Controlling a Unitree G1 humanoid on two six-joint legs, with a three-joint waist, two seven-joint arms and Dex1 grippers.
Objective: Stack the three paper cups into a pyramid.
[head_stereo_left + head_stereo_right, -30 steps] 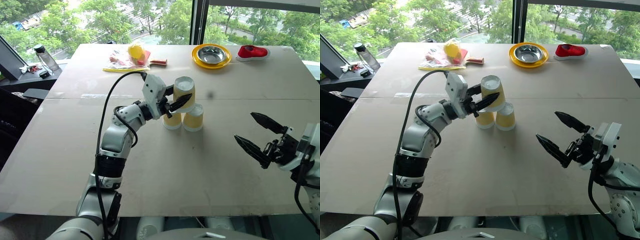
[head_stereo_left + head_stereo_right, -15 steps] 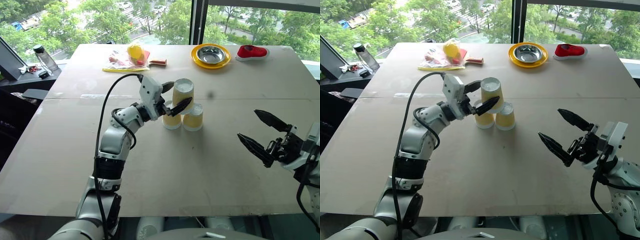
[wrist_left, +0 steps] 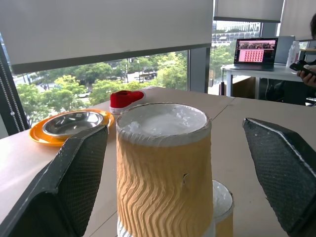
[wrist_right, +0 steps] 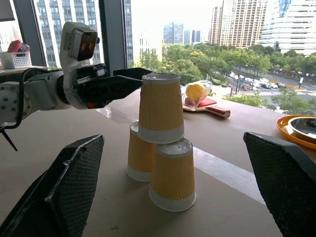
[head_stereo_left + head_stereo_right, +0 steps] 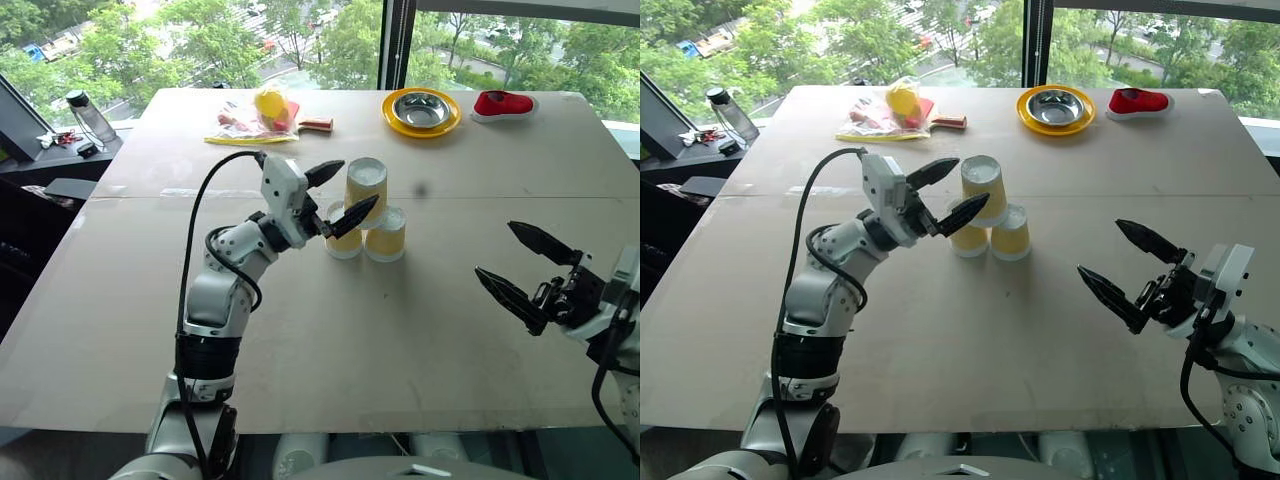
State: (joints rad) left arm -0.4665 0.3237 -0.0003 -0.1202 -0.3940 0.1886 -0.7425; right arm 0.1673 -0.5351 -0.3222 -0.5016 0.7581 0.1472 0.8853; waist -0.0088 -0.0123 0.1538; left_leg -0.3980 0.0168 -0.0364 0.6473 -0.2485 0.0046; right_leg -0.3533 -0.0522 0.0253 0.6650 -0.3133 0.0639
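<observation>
The top cup (image 5: pixel 366 186) stands upside down on two cups between the left pincer's (image 5: pixel 340 193) spread, untouching fingers; right pincer (image 5: pixel 524 266) gapes well apart.

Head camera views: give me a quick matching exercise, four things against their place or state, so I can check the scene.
1. top yellow-tan ribbed paper cup
2. steel bowl
3. left hand
4. red shoe

a. far right of table
b. open, beside the stack
c. upside down on two cups
d. on a yellow plate

Pairs: 1-c, 2-d, 3-b, 4-a
</observation>
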